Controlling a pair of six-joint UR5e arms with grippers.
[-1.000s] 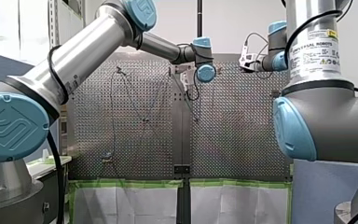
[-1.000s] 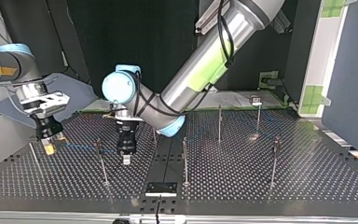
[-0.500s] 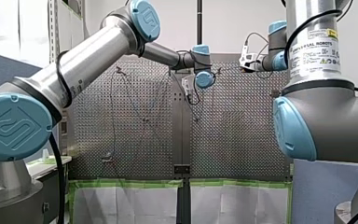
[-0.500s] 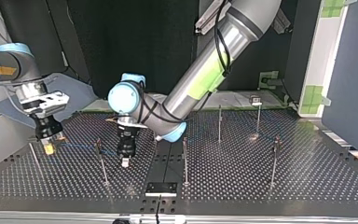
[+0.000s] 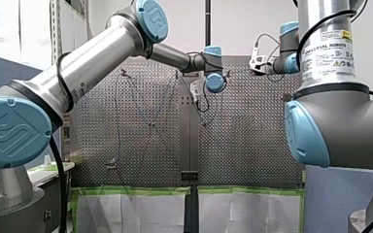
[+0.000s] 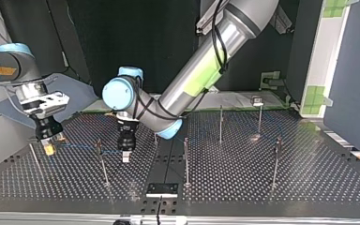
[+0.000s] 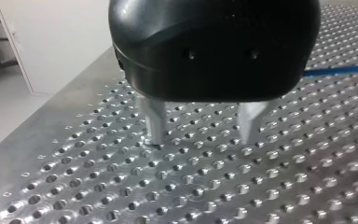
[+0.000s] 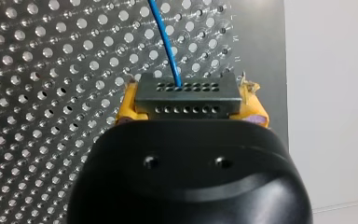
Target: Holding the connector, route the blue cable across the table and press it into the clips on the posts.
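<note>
My right gripper is shut on a dark grey connector, with yellow pads on both sides of it. The blue cable runs out of the connector over the perforated table. At the top view's left, my right gripper holds the connector low, and the cable stretches to a clip on a thin post. Beside that post my left gripper points down at the table. Its metal fingers stand apart just above the holes, open and holding nothing. The cable passes beside it.
Several more thin posts stand on the table: one by the centre seam, two further back and one at the right. A small black plate lies at the near edge. Blue panels flank the table.
My left arm's wrist has swung slightly toward the top view's left, and its gripper has lowered a little by the post. My right gripper and the connector have stayed put.
</note>
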